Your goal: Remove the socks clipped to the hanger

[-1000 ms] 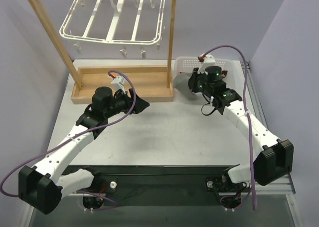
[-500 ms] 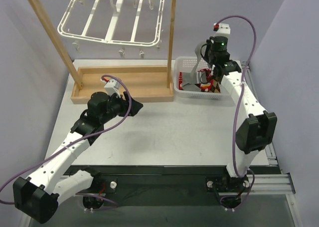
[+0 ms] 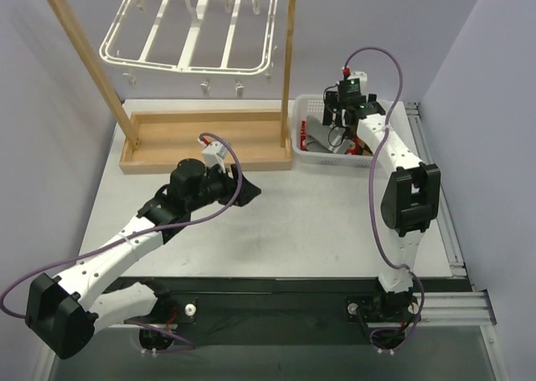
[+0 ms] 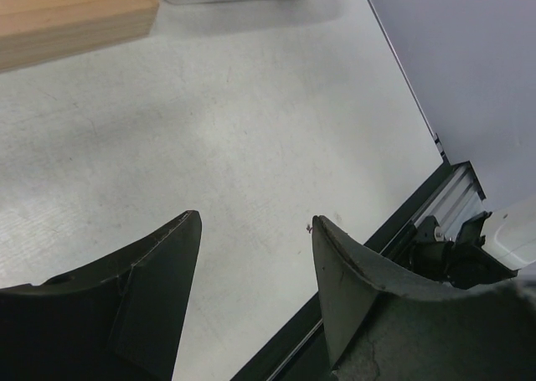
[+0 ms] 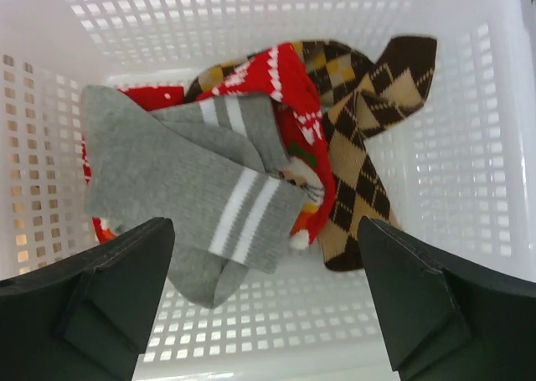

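The white hanger (image 3: 188,42) hangs from the wooden rack's top bar, and no sock shows on its clips. The socks lie heaped in the white basket (image 3: 311,105): grey striped ones (image 5: 176,180), a red one with white pattern (image 5: 289,96) and brown argyle ones (image 5: 360,146). My right gripper (image 3: 339,117) (image 5: 264,230) hovers over that heap, open, with nothing between its fingers. Well above the bare table, in front of the rack, my left gripper (image 3: 251,190) (image 4: 255,218) is open and holds nothing.
The wooden rack (image 3: 205,138) with its tray base and upright posts stands at the back left, next to the basket. The basket wall (image 5: 251,12) rings the right gripper. The table's near edge and a black rail (image 4: 368,255) show off to one side in the left wrist view.
The right gripper has dropped from high above the basket to just over the socks and has gone from shut to open. The left gripper has shifted right.
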You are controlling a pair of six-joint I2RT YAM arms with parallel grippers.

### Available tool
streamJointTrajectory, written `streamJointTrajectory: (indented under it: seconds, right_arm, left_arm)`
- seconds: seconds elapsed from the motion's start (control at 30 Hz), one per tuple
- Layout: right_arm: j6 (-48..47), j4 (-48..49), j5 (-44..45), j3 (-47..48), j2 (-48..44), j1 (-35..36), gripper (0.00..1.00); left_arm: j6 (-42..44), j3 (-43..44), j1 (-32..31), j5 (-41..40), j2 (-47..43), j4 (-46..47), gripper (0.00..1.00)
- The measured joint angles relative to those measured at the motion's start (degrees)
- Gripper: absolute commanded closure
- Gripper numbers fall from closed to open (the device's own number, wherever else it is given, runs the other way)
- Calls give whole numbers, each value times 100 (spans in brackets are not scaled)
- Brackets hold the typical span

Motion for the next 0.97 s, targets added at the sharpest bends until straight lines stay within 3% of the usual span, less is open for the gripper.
streamJointTrajectory:
  seconds: [0.2, 0.4, 0.57, 0.83, 0.97]
  right_arm:
    - [302, -551, 35, -321, -398, 17, 0]
    - [599, -960, 72, -837, -1530, 184, 0]
    - [1086, -1056, -66, -1880, -2632, 667, 0]
    - [1788, -942, -173, -3731, -3311, 2166, 0]
    - [2046, -435, -431, -4988, -4124, 2280, 0]
  left_arm:
    - [0, 28, -485, -48, 223, 11, 34]
    - [-11, 42, -669, -94, 227, 177, 34]
    - [-153, -72, -686, -83, 114, 579, 34]
    - [-463, -509, -863, 20, 4, 1029, 35]
    - [-715, -929, -898, 50, -212, 1296, 34]
